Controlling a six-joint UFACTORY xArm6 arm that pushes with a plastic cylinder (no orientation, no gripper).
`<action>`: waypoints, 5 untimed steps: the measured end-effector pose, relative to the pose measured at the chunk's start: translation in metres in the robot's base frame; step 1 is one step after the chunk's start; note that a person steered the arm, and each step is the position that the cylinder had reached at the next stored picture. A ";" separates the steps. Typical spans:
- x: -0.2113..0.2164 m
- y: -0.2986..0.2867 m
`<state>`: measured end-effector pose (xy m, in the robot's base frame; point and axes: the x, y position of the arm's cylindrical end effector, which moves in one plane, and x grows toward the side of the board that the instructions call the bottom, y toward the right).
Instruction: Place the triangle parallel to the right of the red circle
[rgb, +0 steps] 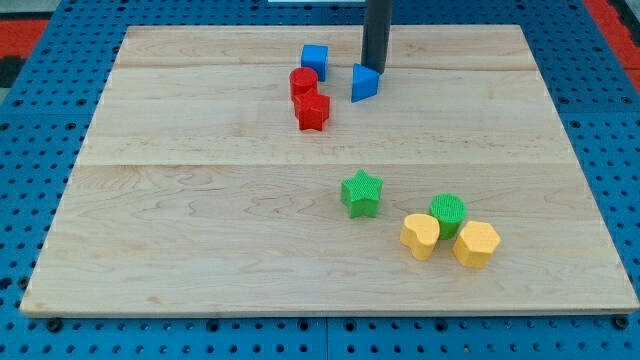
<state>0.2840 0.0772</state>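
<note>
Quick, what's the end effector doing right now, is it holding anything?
My tip: a bare rod holding nothing, at the blue triangle, on its upper right; contact cannot be told.

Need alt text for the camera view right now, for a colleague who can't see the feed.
My tip sits at the upper right edge of the blue triangle, which lies right of the red circle near the wooden board's top. A blue cube and red star flank the circle; green and yellow blocks cluster at lower right.
</note>
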 end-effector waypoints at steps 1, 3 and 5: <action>0.032 0.099; 0.194 0.195; 0.238 0.092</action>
